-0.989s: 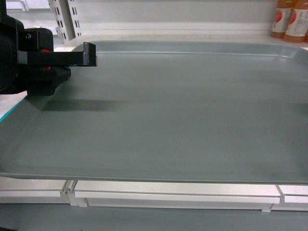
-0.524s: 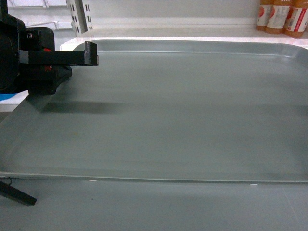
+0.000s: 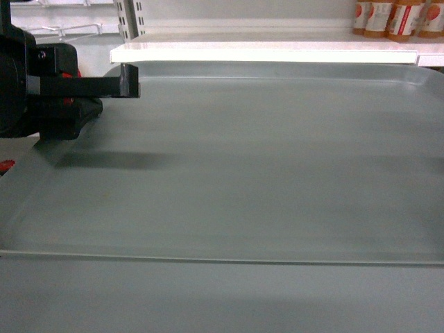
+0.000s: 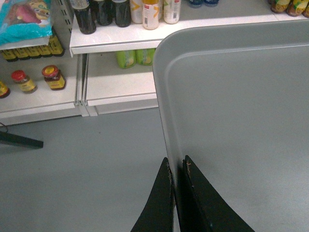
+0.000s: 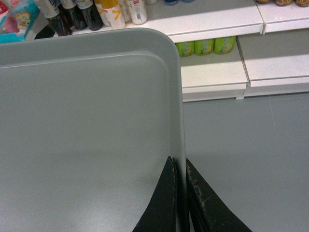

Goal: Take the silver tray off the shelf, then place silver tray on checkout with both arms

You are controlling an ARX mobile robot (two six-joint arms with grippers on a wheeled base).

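Tray (image 3: pixel 263 166) was off the shelf (image 3: pixel 277 50) — left end effector (image 4: pixel 176 193) and right end effector (image 5: pixel 179 193) each clenched a rim; best kept level, arms moving together.

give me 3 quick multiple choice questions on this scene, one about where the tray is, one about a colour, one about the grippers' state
1. Where is the tray?
A. lying on a shelf board
B. held in the air over the floor
C. flat on the floor

2. What colour are the bottles on the low shelf in the right wrist view?
A. green
B. red
C. white

3. How do the grippers stand?
A. both open, clear of the tray
B. one shut, one open
C. both shut on the tray's side rims

Answers:
1. B: both wrist views show grey floor below the tray's edges, with the shelf standing beyond it.
2. A: the green bottles stand in a row under the upper board.
3. C: the left gripper pinches the left rim and the right gripper the right rim, with one finger on each side of it.
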